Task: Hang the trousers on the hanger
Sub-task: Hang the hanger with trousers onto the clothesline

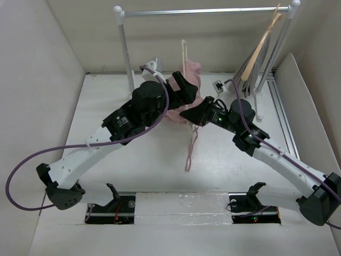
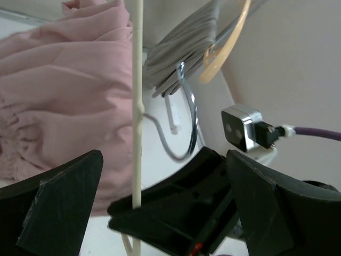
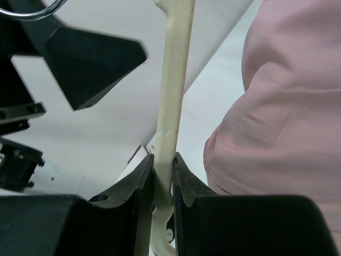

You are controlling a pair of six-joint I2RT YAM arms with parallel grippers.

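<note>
The pink trousers [image 1: 173, 114] hang bunched over the table's back middle, with a drawstring trailing toward me. They also show in the left wrist view [image 2: 64, 96] and the right wrist view [image 3: 287, 106]. The thin cream hanger [image 1: 185, 53] is held in the air with them on it. My right gripper [image 1: 193, 113] is shut on the hanger's bar [image 3: 173, 96], with its jaws [image 3: 164, 165] pressed on both sides. My left gripper [image 1: 186, 88] is open just above the trousers. In the left wrist view its fingers [image 2: 53, 202] are spread wide, and the hanger bar [image 2: 137, 106] runs between them without touching.
A white clothes rail [image 1: 205, 10] spans the back. A tan wooden hanger [image 1: 264, 42] with a grey garment [image 1: 249, 66] hangs at its right end. The small boxy device on a purple cable [image 1: 219, 85] is the camera on my right wrist. White walls enclose the table.
</note>
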